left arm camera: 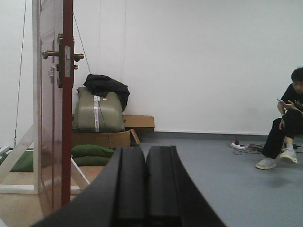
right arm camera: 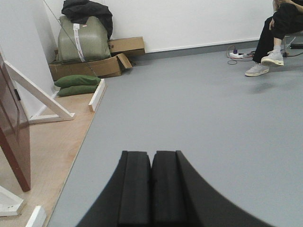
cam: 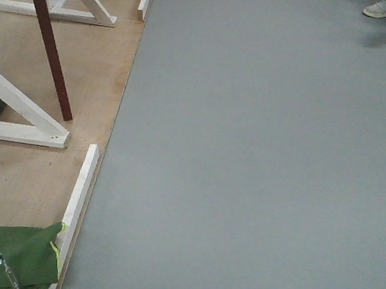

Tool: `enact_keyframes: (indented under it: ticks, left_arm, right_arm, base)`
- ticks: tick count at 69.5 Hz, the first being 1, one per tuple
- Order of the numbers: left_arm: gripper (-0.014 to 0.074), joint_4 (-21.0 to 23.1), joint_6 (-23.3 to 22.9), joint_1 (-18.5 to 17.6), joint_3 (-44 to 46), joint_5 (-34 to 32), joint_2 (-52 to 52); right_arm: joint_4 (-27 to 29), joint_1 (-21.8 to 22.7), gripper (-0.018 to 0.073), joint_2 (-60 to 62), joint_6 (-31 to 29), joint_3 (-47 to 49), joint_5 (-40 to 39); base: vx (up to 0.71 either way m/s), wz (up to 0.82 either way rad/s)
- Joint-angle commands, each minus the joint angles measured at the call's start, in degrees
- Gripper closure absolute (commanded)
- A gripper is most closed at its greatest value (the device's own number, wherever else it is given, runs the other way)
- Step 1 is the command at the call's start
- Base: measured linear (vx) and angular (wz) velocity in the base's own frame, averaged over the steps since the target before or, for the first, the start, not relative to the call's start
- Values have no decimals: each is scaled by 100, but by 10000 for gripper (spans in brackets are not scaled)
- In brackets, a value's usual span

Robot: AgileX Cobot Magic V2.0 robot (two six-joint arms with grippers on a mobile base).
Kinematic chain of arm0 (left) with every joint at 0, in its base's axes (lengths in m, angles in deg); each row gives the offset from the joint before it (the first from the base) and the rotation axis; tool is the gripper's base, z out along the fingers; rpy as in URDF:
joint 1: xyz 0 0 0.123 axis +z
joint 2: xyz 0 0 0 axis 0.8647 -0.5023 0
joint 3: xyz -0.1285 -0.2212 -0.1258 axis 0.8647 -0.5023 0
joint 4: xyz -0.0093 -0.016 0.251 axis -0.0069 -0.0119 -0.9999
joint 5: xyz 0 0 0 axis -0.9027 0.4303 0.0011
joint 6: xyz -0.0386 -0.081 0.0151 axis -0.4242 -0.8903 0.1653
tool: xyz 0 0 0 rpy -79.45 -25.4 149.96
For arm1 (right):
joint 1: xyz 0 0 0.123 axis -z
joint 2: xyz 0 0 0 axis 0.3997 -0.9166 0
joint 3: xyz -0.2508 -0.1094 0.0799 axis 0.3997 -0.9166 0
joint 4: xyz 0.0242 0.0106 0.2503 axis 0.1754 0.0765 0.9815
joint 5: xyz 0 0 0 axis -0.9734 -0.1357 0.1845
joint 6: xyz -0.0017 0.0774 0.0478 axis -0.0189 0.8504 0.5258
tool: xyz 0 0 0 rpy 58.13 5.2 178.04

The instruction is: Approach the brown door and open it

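Note:
The brown door [left arm camera: 49, 123] stands at the left of the left wrist view, seen nearly edge-on. Brass lever handles [left arm camera: 78, 56] stick out on both sides and a steel latch plate [left arm camera: 67, 61] sits on its edge. In the front view the brown door [cam: 49, 45] is a slanted dark strip over the plywood base. In the right wrist view a corner of the brown door [right arm camera: 13, 137] shows at far left. My left gripper [left arm camera: 145, 149] is shut and empty, well short of the door. My right gripper [right arm camera: 151, 153] is shut and empty over grey floor.
White support beams [cam: 19, 102] brace the door on a plywood base [cam: 30, 179] weighted with green sandbags [cam: 1, 258]. An olive bag [left arm camera: 97, 111] and cardboard boxes [left arm camera: 137, 123] stand by the wall. A seated person [left arm camera: 289, 118] and a power strip [left arm camera: 238, 145] are at the right.

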Motion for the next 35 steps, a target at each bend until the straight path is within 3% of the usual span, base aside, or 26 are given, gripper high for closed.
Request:
enact_keyframes:
  ticks: [1,35]
  left_arm:
    - [586,-20,-37,-37,-146,-434,148]
    - [586,-20,-37,-37,-146,-434,148]
  right_arm:
    - [-27,-6,559,49,-51,-11,-458]
    - [-27,-6,559,49,-51,-11,-458]
  base:
    - [0,0]
    - [0,0]
